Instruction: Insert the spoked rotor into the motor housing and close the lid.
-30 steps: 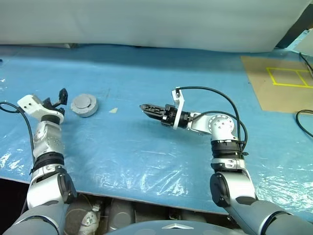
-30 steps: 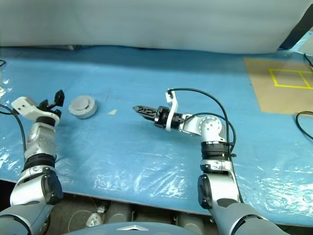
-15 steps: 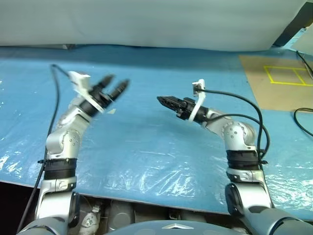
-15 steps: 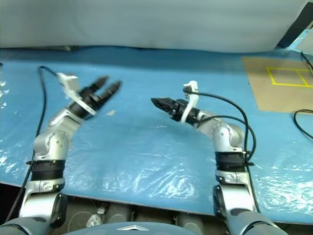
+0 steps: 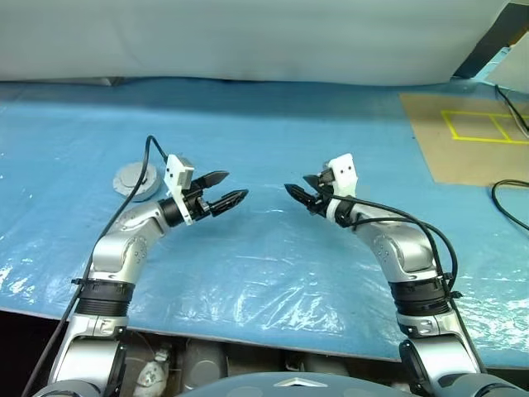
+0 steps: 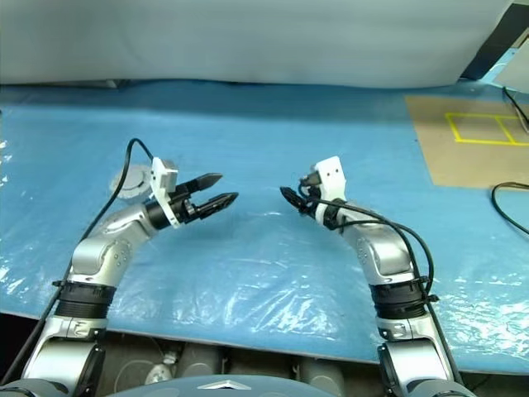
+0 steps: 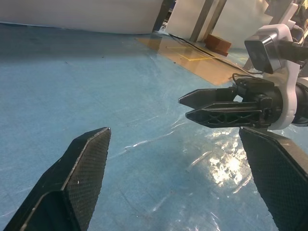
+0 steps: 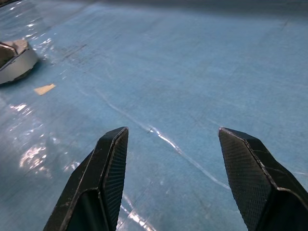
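Blue plastic-covered table [image 5: 264,265], brown board [image 5: 463,141] far right; both grippers [image 5: 225,188] [image 5: 299,193] spread, empty

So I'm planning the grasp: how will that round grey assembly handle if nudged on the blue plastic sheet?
The round grey assembly looks rigid and lies flat, so it probably slides rather than tipping or rolling. The glossy, wrinkled blue plastic sheet may let it skid or snag.

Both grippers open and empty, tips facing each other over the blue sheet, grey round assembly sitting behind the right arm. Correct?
One thing is off: the grey round assembly sits behind the left arm, not the right, as the left eye view shows. The rest holds: the left gripper and right gripper are both open and empty, tips facing each other over the blue sheet.
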Controlling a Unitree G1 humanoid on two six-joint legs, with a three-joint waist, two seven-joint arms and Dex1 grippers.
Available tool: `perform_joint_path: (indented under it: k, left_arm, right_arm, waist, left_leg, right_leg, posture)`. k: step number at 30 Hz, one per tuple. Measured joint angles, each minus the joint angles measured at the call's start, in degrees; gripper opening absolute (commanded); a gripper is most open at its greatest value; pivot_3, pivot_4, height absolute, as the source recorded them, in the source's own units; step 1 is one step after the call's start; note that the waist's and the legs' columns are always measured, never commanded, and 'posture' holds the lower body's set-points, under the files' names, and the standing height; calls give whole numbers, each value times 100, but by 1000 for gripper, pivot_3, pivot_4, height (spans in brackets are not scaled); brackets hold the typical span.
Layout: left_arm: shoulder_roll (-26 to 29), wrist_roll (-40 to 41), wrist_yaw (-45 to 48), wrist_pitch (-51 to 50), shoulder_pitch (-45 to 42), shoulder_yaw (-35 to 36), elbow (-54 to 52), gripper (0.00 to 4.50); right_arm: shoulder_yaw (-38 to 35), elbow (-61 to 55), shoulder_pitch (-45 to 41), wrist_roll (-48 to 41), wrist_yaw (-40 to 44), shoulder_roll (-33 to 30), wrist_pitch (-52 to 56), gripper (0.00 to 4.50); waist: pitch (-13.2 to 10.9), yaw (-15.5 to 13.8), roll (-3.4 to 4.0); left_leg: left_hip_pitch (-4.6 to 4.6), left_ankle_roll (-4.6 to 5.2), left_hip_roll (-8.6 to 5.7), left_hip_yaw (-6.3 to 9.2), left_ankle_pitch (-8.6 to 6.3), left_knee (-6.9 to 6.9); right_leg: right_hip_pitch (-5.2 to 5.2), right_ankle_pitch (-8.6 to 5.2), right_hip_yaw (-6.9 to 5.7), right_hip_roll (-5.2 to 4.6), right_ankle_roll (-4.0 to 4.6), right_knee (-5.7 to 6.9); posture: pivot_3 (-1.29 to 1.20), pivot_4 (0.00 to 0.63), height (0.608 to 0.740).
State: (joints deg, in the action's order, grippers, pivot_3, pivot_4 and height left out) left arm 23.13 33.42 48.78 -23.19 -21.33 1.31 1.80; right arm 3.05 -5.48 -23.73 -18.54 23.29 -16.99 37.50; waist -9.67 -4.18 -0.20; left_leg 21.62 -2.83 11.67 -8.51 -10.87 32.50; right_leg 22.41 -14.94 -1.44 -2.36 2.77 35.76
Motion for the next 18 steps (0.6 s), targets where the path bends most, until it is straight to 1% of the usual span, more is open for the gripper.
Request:
perform_joint_path:
  k: [5,11,18]
  left_arm:
    - [-100,-11,-104,-30,103,10,-155,4491]
    - [-89,4,-171,-118,168,62,-274,4491]
    - [-114,-14,-186,-105,100,90,-232,4491]
  right_arm:
    - [18,319,-153,202,-193,179,-119,3126]
    - [-44,599,-335,234,-98,179,-161,3126]
    - [10,806,-486,513,-118,182,-311,3126]
  waist:
    - [0,18,0]
    - [0,19,0]
    - [0,18,0]
  left_leg:
    - [0,0,-1,0,0,-1]
    - [-3,0,0,0,0,2]
    - [-4,0,-1,0,0,3]
  right_leg:
    - [-1,0,1,0,1,-1]
    - [-4,0,1,1,0,2]
    - [-7,0,1,1,1,2]
  posture:
    - [0,150,740]
    - [0,150,740]
    - [0,150,740]
